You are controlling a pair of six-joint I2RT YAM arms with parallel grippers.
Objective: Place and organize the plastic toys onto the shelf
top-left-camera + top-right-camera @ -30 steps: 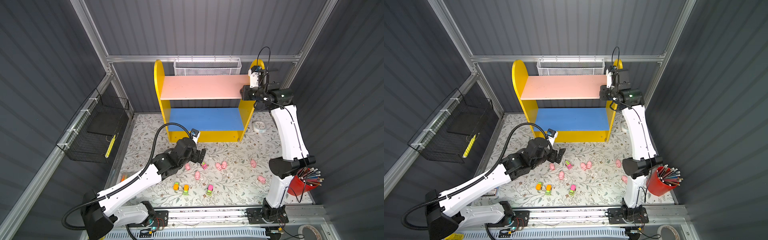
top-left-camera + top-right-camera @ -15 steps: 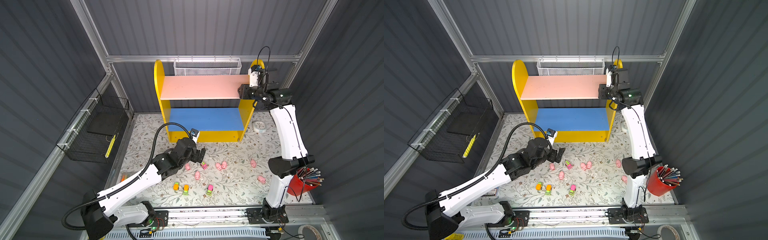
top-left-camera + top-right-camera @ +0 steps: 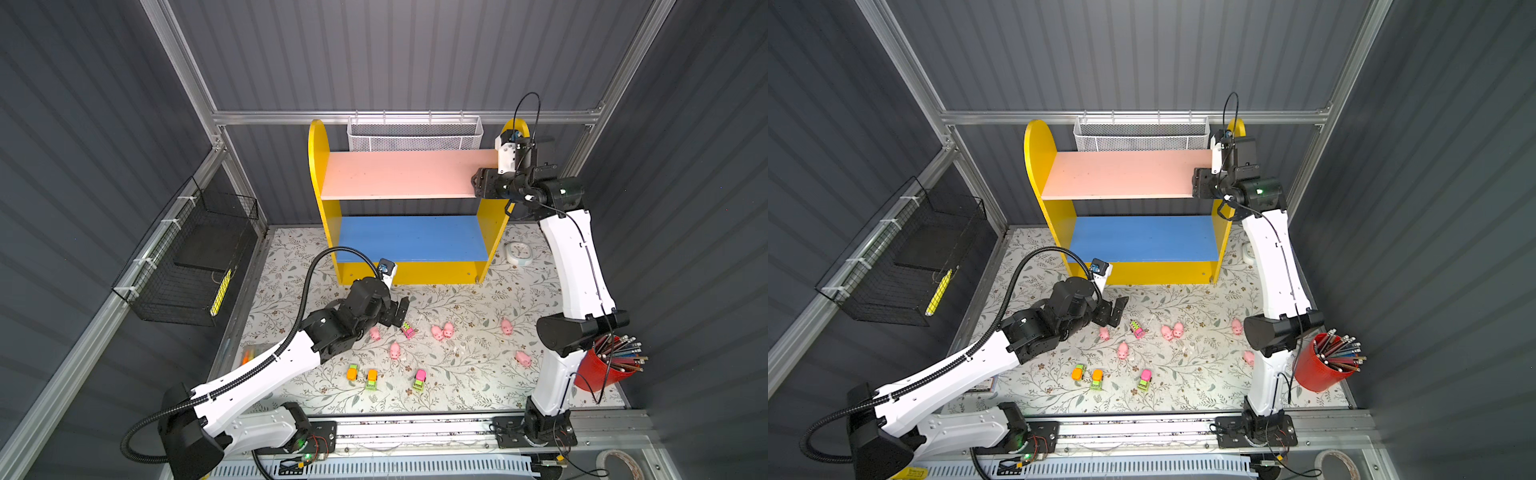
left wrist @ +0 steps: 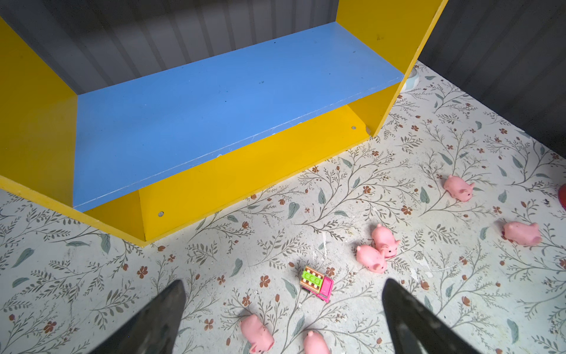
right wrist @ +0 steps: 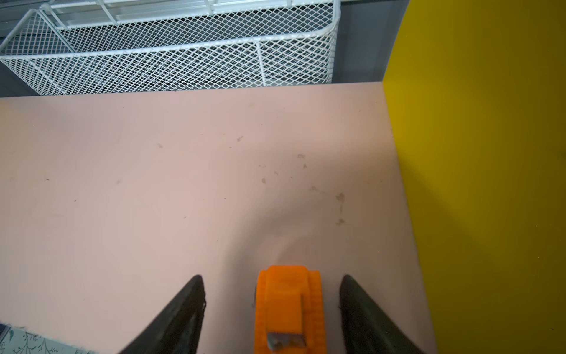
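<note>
— Where is the ribbed orange vehicle [image 5: 288, 306]?
— On the smooth pink board [image 5: 183, 184] of the shelf [image 3: 318, 166], untouched between the parted jaws of the right gripper [image 5: 272, 277]. The yellow side [image 5: 474, 153] is close beside it and the white mesh basket [image 5: 183, 55] is behind.
— And the left gripper [image 4: 284, 281]?
— Spread wide over the floral mat [image 4: 428, 138], above rounded pink pigs [image 4: 384, 242] and a pink truck [image 4: 317, 283].
</note>
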